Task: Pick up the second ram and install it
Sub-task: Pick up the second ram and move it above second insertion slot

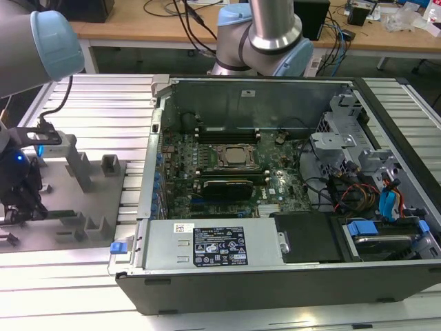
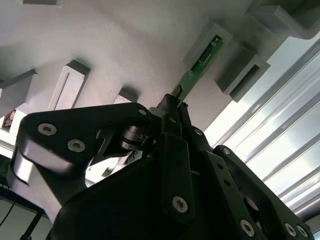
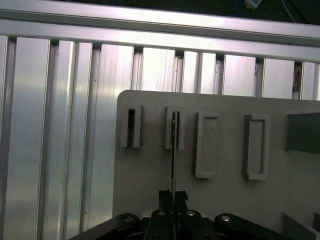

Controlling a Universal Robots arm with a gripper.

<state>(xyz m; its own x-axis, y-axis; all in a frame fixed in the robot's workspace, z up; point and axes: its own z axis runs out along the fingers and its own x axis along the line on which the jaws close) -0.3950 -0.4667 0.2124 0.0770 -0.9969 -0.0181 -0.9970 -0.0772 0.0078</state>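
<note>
The black multi-link gripper (image 2: 172,107) is clamped tight on the near end of the second ram (image 2: 200,67), a long, thin, dark green memory stick, as seen in the second wrist view. The stick's far end sits in a narrow grey slotted block (image 3: 169,127) on the flat grey plastic fixture plate (image 3: 150,165). The plate lies on a ribbed aluminium table (image 3: 50,125). An open black computer case (image 1: 262,276) stands just beside the plate, on the exterior view's right.

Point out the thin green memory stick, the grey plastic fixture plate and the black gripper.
thin green memory stick (image 2: 204,59), second wrist view, on its flat face.
grey plastic fixture plate (image 3: 145,180), first wrist view, on bare surface.
black gripper (image 2: 175,105), second wrist view, between its fingertips, around the stick.
</note>
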